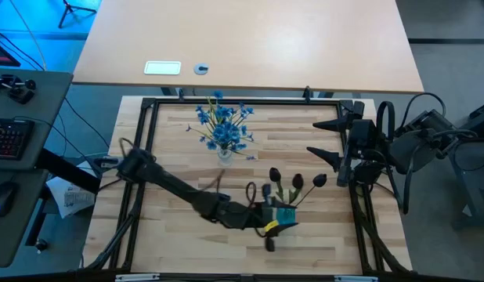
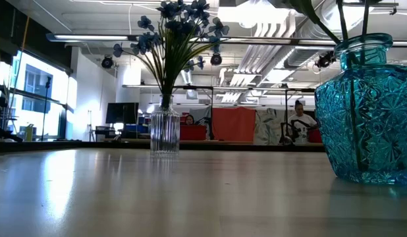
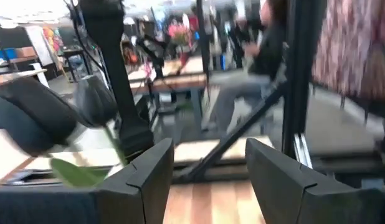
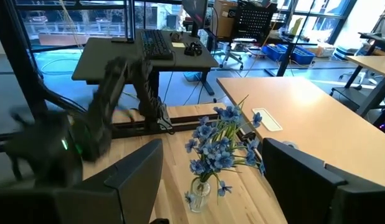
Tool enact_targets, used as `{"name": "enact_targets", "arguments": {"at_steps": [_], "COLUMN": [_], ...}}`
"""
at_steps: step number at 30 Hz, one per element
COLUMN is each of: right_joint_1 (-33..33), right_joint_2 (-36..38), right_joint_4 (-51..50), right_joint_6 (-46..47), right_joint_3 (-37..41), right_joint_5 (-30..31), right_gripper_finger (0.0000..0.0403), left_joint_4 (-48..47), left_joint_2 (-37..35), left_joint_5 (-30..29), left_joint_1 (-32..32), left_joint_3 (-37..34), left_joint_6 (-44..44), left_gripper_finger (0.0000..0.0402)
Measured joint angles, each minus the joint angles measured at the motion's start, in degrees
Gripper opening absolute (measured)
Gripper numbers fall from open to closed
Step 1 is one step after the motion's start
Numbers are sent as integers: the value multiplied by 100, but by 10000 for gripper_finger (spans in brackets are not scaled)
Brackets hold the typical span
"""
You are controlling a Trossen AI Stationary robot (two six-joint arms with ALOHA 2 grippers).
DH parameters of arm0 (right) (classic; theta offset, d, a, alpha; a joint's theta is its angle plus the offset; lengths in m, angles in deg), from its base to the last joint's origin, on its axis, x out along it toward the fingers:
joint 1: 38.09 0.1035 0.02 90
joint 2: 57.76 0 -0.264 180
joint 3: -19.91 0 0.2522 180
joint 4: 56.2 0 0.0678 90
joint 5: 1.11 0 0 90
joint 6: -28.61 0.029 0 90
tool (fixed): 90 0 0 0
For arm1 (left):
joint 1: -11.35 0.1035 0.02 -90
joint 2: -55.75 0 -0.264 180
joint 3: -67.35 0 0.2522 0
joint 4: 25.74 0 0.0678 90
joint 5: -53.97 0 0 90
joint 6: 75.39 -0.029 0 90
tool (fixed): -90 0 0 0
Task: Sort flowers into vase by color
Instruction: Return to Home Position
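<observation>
Blue flowers (image 1: 222,125) stand by their stalks in a clear ribbed vase (image 2: 164,131) at the table's far middle, also seen as blue flowers (image 4: 218,146) in the right wrist view. Three dark tulip-like flowers (image 1: 297,181) stand in a teal glass vase (image 2: 367,108) near the front right. My left gripper (image 3: 210,165) is open and level beside the teal vase (image 1: 285,213), with nothing between its fingers. A dark bud (image 3: 96,102) and a green leaf (image 3: 74,174) show off to one side of it. My right gripper (image 4: 211,168) waits open, raised at the table's right edge (image 1: 324,139).
A black metal frame (image 1: 148,106) runs around the wooden table top. Bare wood lies left of both vases and between them. Beyond the table stand desks, a keyboard (image 1: 9,137) and a person (image 2: 299,122) in the room.
</observation>
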Motion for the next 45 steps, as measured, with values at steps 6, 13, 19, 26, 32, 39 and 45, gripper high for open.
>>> {"name": "enact_targets", "arguments": {"at_steps": [6, 13, 19, 26, 32, 39, 45], "right_joint_1": [0, 158, 333, 411, 411, 604, 1340], "right_joint_2": [0, 9, 11, 57, 122, 202, 795], "right_joint_4": [14, 15, -75, -462, -1003, -1777, -1747], "right_joint_6": [-3, 158, 588, 1379, 1998, 2917, 4471], "right_joint_3": [0, 0, 0, 0, -7, 230, 1619], "right_joint_5": [-10, -24, -24, -84, -258, -532, -205], "right_gripper_finger": [270, 270, 270, 270, 226, 57, 21], "left_joint_4": [-2383, -2071, 1413, 3165, 3213, 3273, 3275], "left_joint_2": [-1273, -2850, -4145, -5378, -6459, -7267, -7745], "left_joint_5": [165, 302, 798, 1182, 797, 474, 300], "left_joint_1": [-221, -273, -121, 571, 737, 732, 730], "left_joint_3": [4, -1576, -4534, -6975, -8146, -9120, -9285], "left_joint_6": [-155, 472, 1002, 1753, 2001, 2331, 2034], "left_gripper_finger": [188, 163, 111, 8, 2, 1, 0]}}
